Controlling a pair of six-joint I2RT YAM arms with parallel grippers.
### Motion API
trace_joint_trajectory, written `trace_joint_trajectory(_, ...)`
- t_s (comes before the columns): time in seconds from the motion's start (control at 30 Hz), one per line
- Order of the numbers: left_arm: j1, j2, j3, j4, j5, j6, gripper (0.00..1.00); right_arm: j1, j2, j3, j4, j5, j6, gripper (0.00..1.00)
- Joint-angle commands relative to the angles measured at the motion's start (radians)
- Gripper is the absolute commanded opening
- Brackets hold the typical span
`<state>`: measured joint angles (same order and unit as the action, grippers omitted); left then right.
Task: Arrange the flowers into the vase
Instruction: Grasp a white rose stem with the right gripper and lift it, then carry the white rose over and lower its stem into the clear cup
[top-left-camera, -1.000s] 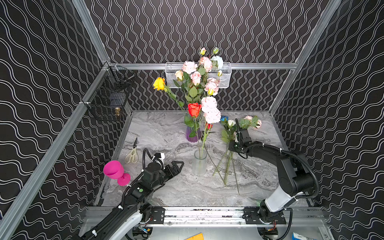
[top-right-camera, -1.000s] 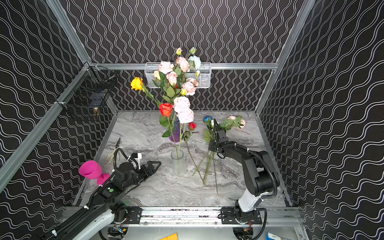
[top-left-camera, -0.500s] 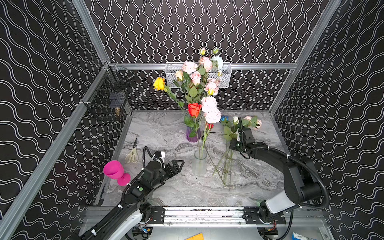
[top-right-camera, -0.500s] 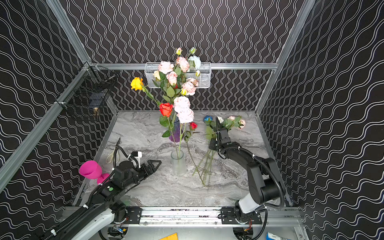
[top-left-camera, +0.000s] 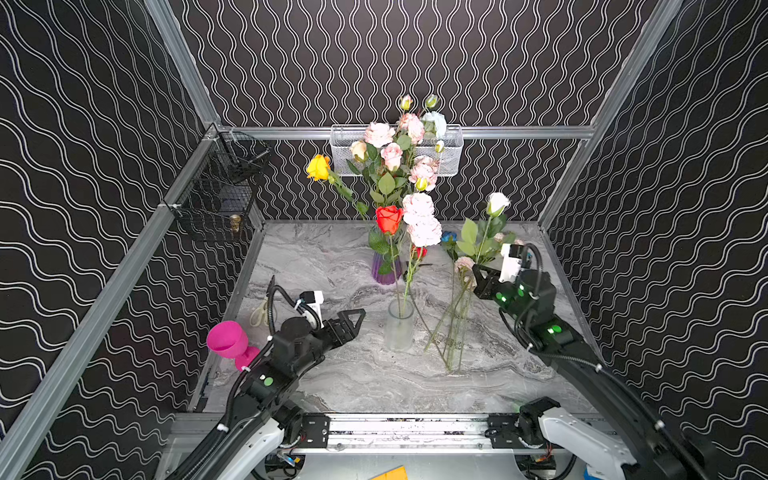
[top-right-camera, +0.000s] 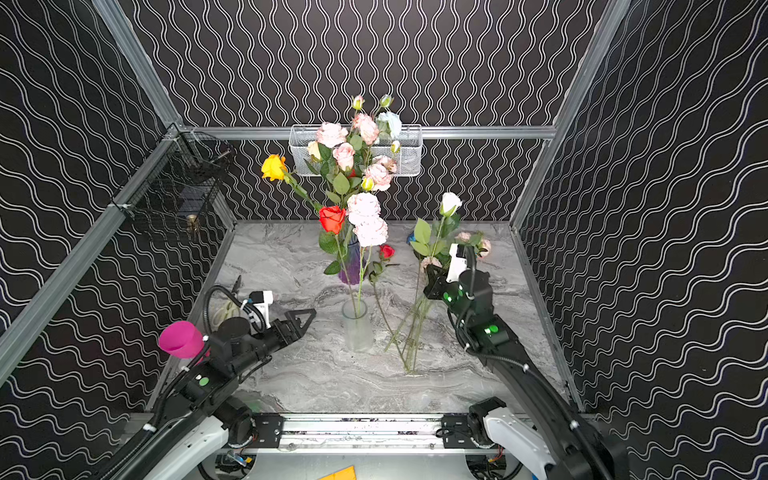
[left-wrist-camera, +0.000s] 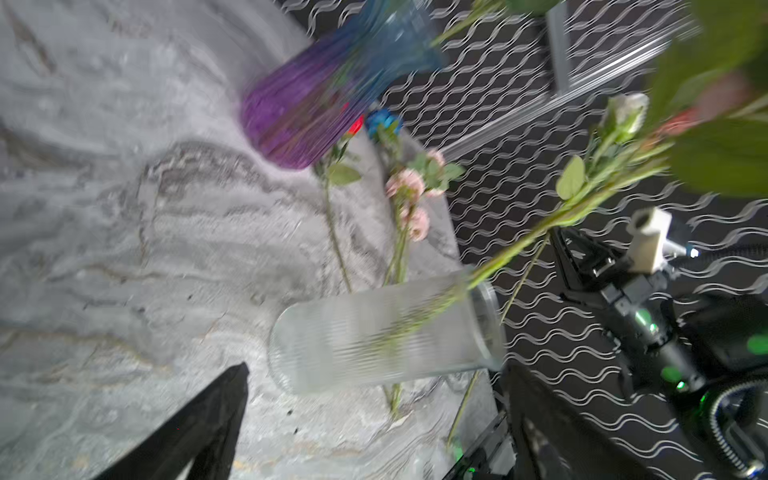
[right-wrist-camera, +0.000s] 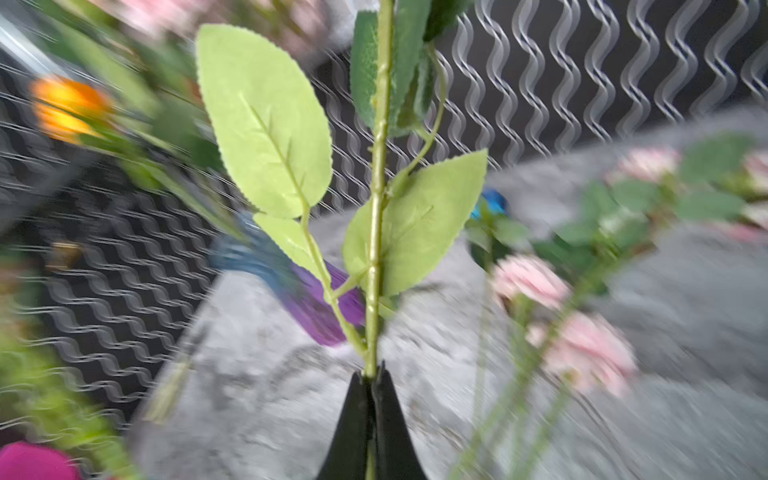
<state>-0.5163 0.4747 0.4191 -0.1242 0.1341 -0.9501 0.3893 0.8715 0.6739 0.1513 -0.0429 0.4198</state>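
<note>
The right gripper (right-wrist-camera: 372, 374) is pinched shut on the stem of a white rose (top-left-camera: 496, 203), just below its lowest leaves. The rose stands nearly upright, head well above the arm, to the right of the clear vase (top-left-camera: 399, 328) and not in it. Whether the foot of its stem is clear of the table (top-left-camera: 332, 374) I can't tell.

Beneath it lie the loose flowers (top-left-camera: 453, 328), their stems fanned on the marble just right of the clear vase, with blue, pink and small red heads toward the back wall.

The clear vase stands mid-table and holds a red rose (top-left-camera: 388, 219) and a pink spray (top-left-camera: 419, 216). Behind it the purple vase (top-left-camera: 386, 270) carries a tall bunch (top-left-camera: 390, 153) of pink heads and a yellow rose (top-left-camera: 318, 167) leaning left.

The left gripper (top-left-camera: 351, 320) hangs well above the table with its jaws spread wide and nothing in them, pointing at the clear vase and short of touching it. A pink goblet (top-left-camera: 226, 340) and scissors (top-left-camera: 259, 316) sit at the table's left edge.
</note>
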Motion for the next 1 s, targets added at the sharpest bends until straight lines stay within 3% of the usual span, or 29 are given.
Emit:
trace_joint_trajectory(0.0, 0.001, -0.087, 0.032, -0.062, -0.095, 0.025, 0.98, 0.041, -0.101, -0.020, 0.252, -0.001, 0.008, 0.00)
trace_joint_trajectory(0.13, 0.002, -0.243, 0.031, -0.129, -0.214, -0.041, 0.98, 0.145, -0.147, 0.004, 0.421, 0.015, -0.011, 0.00)
trace_joint_trajectory(0.3, 0.002, -0.398, 0.006, -0.187, -0.287, -0.102, 0.98, 0.268, -0.081, 0.098, 0.595, 0.015, -0.079, 0.00)
trace_joint_trajectory(0.7, 0.001, -0.390, 0.028, -0.224, -0.226, -0.071, 0.98, 0.338, 0.242, 0.351, 0.634, -0.014, -0.161, 0.00)
trace_joint_trajectory(0.97, 0.002, -0.457, -0.024, -0.244, -0.243, -0.067, 0.98, 0.414, 0.281, 0.249, 0.558, 0.014, -0.226, 0.03)
